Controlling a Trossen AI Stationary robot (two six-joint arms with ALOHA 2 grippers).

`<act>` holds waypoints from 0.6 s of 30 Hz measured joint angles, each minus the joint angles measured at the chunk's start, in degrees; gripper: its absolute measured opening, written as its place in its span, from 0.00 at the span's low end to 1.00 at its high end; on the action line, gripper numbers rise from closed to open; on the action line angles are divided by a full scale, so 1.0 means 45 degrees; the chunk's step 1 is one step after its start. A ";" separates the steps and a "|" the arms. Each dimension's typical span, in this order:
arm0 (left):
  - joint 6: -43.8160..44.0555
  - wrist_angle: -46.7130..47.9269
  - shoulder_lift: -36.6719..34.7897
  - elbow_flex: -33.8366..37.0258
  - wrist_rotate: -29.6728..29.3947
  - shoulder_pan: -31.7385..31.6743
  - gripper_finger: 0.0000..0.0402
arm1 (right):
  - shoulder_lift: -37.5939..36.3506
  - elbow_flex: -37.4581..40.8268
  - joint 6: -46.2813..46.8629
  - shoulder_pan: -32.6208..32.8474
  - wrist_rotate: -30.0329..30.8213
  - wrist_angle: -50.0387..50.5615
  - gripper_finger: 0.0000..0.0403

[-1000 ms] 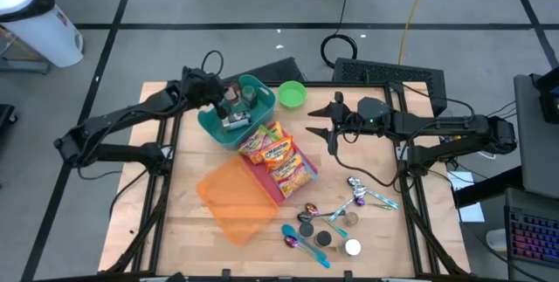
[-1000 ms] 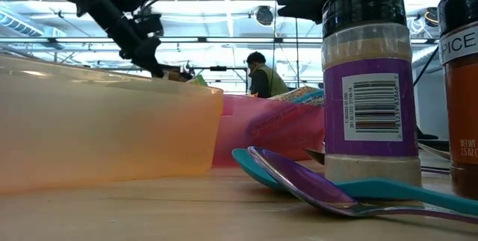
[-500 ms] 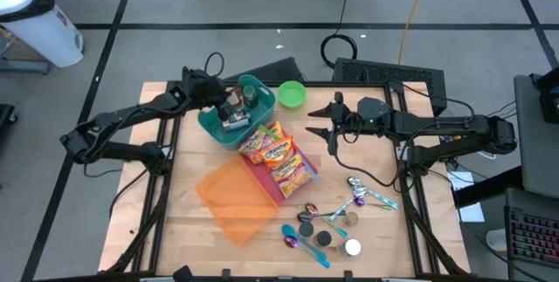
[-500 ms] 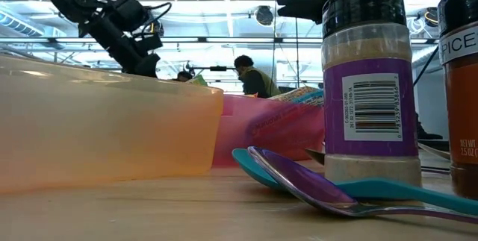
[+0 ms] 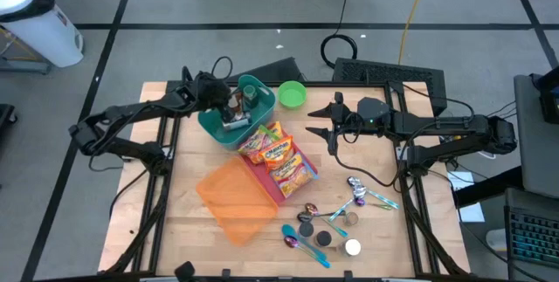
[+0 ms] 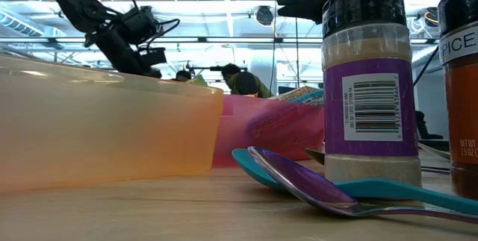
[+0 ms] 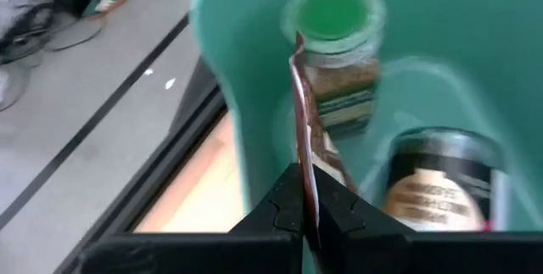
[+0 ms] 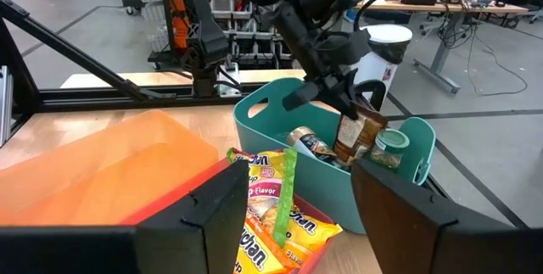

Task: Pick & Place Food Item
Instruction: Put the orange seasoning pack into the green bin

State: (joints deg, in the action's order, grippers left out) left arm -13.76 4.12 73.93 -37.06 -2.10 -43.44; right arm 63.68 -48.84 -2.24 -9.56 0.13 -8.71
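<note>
1. The left gripper (image 5: 232, 106) hangs over the teal basket (image 5: 212, 123), which sits near the tabletop's far edge, left of the middle.
2. Its fingers are pinched tight on the top edge of a brown snack packet (image 8: 356, 134), which hangs down from them into the basket.
3. In the left wrist view the packet (image 7: 307, 130) shows edge-on as a thin brown strip running from the closed fingertips toward a green-lidded spice jar (image 7: 335, 62).
4. A second, dark-lidded jar (image 7: 434, 185) lies in the basket just beside it.
5. The right gripper (image 5: 319, 130) hovers above the tabletop's right part, right of the basket, its fingers apart and holding nothing.
6. A pink bin (image 5: 272, 184) near the middle of the tabletop holds yellow snack bags (image 5: 278, 155).
7. An orange bin stands against the pink bin's left side.
8. A green bowl (image 5: 292, 94) sits at the far edge, just right of the basket.
9. Spice jars (image 5: 327, 237) and spoons (image 5: 362, 193) lie toward the near right corner.
10. In the low view a person (image 6: 240, 80) shows in the room beyond the table.
</note>
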 joint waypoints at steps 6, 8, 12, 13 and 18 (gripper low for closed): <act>0.0543 -0.0033 0.0150 0.0000 -0.0942 0.0000 0.02 | 0.0000 0.0000 0.0006 0.0000 -0.0030 0.0004 0.50; 0.0537 0.0001 0.0150 0.0000 -0.1021 0.0000 0.02 | 0.0000 0.0000 0.0010 0.0000 -0.0032 0.0005 0.50; 0.0672 0.0079 0.0150 0.0000 -0.0927 0.0000 0.11 | 0.0000 0.0000 0.0010 0.0000 -0.0035 0.0006 0.50; 0.0772 0.0088 0.0150 0.0000 -0.0906 0.0005 0.15 | 0.0000 0.0000 0.0010 0.0000 -0.0035 0.0009 0.50; 0.0840 0.0090 0.0146 0.0000 -0.0891 0.0039 0.36 | 0.0000 0.0000 0.0010 0.0000 -0.0035 0.0010 0.49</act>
State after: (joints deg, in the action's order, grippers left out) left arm -9.98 4.52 74.59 -37.06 -6.11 -43.27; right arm 63.68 -48.84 -2.20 -9.56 -0.03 -8.67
